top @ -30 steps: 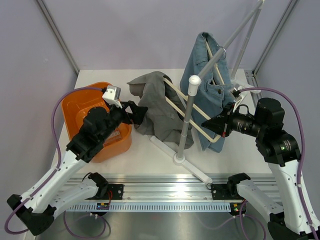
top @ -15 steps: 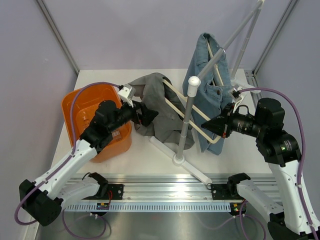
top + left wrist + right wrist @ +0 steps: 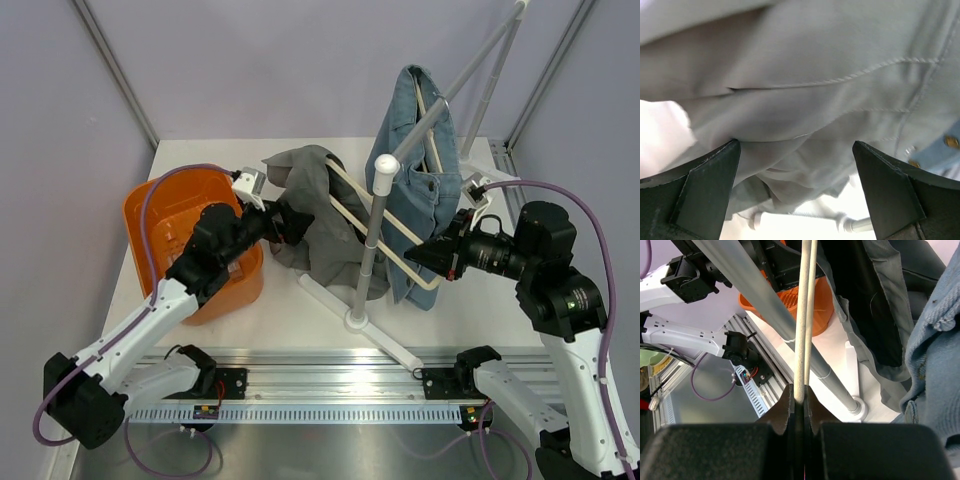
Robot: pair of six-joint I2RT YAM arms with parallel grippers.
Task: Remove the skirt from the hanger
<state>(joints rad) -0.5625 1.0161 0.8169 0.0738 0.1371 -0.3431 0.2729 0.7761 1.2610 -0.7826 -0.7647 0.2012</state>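
**As left arm closes in, skirt nears its exit from the hanger**

While the right gripper (image 3: 430, 256) pinches the lower end of the cream hanger (image 3: 385, 215), the left gripper (image 3: 290, 222) has moved slightly right and now sits at the left edge of the grey skirt (image 3: 322, 215). It has eased slightly lower in the last second. The right arm has drawn a little toward the lower right of the frame. The left wrist view shows the jaws spread, with folds of grey cloth filling the gap between them. The right wrist view shows the fingers pressed together on the hanger's twin bars. By the look of it, one arm is steadying the hanger so the other can take the cloth; no hold on the skirt is made yet.

The skirt lies at the centre of the top view, between the tub and the rack pole (image 3: 375, 240), still on the hanger. The hanger's long axis runs diagonally from upper centre to lower right. The skirt is bunched at the hanger's upper-left end, trailing toward the bench (image 3: 480, 300). A denim garment (image 3: 425, 170) hangs just beside it.
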